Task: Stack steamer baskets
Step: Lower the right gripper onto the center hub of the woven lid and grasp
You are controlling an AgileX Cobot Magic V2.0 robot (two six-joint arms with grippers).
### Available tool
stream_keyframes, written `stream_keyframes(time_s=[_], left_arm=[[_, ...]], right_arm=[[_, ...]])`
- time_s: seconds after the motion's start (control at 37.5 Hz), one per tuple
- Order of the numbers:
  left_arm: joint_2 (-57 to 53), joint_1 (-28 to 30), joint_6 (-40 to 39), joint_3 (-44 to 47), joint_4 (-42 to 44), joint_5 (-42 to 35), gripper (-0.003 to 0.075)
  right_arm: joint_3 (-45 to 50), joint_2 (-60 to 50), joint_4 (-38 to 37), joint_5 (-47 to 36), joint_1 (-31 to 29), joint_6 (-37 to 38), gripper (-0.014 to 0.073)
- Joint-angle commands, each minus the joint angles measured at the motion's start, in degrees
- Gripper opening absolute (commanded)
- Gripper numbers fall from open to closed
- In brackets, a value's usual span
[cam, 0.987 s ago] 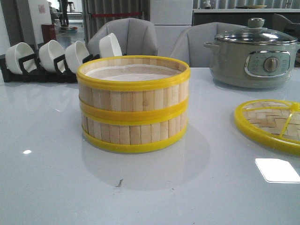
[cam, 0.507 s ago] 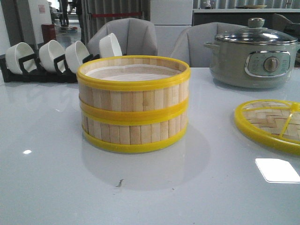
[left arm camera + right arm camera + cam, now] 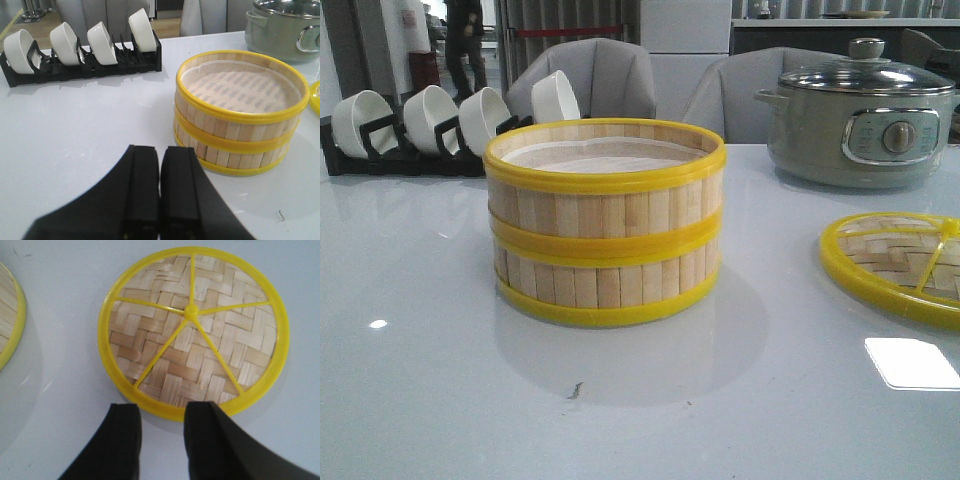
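Two steamer baskets stand stacked in the middle of the table, the upper basket (image 3: 605,185) square on the lower basket (image 3: 607,285). The left wrist view shows the same stack (image 3: 239,112) with its white liner facing up. My left gripper (image 3: 160,152) is shut with nothing between its fingers, held well away from the table and the stack. My right gripper (image 3: 162,411) hangs open and empty over bare table, its fingertips at the near rim of the woven lid (image 3: 194,330). Neither gripper shows in the front view.
The flat woven lid (image 3: 898,265) with yellow rim lies on the table at the right. A grey electric pot (image 3: 860,115) with a glass lid stands at the back right. A black rack of several white bowls (image 3: 420,125) lines the back left. Chairs stand behind the table.
The stack, lid and pot have not moved. Only a person in the far background has shifted.
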Motion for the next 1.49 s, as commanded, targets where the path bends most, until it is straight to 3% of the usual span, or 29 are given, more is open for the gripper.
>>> stream_keyframes(time_s=[0.0,0.35,0.69,1.47], left_arm=[[0.4,0.1,-0.4,-1.6,0.1,-4.8,0.0087],[0.4,0.1,-0.4,-1.6,0.1,-4.8,0.0087],[0.4,0.1,-0.4,-1.6,0.1,-4.8,0.0087],[0.4,0.1,-0.4,-1.6,0.1,-4.8,0.0087]], right_arm=[[-6.0,4.7,-1.9,-3.8,0.0,-0.3,0.0342],[-20.3,22.7,-5.1,2.5,-0.1,-0.3,0.0342],[-30.1,30.4,-6.8,6.0,-0.1,-0.3,0.0342],[-31.0,31.9,-7.0,7.8,-2.0,-0.3,0.0342]])
